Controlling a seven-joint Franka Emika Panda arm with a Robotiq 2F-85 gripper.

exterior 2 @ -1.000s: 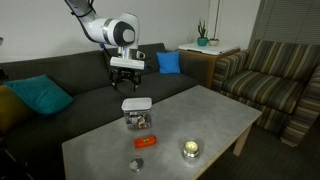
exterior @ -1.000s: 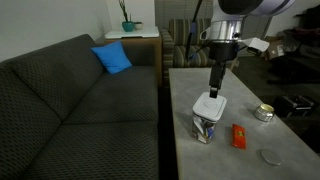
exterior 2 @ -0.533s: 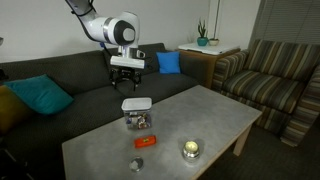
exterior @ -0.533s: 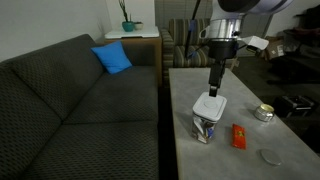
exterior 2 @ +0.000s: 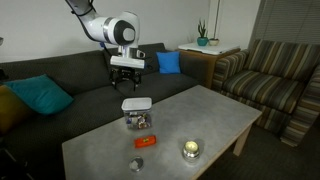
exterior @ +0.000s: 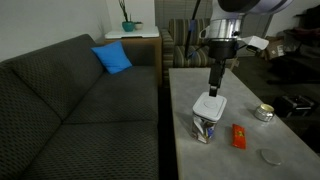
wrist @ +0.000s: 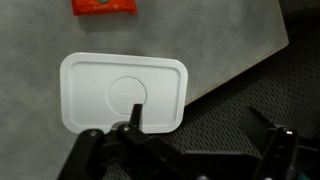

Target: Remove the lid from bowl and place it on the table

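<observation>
Nothing has moved since half a second ago: the gripper hangs at the same height above the lid, and the things on the table lie as they did.

The bowl stands near the table's long edge on the sofa side. In the wrist view that edge runs slantwise just beside the lid, with a dark textured surface beyond it. Bare grey top lies open toward the table's far end. An orange packet, a round tin and a grey disc lie on the bowl's other side, apart from it.

The lid sits flat on the bowl. The fingers are spread wide and hold nothing. They are clear of the lid, which lies mostly toward one finger, off the middle of the gap.

The lid bears a raised round mark at its centre, and the packet some print. Neither can be read.
</observation>
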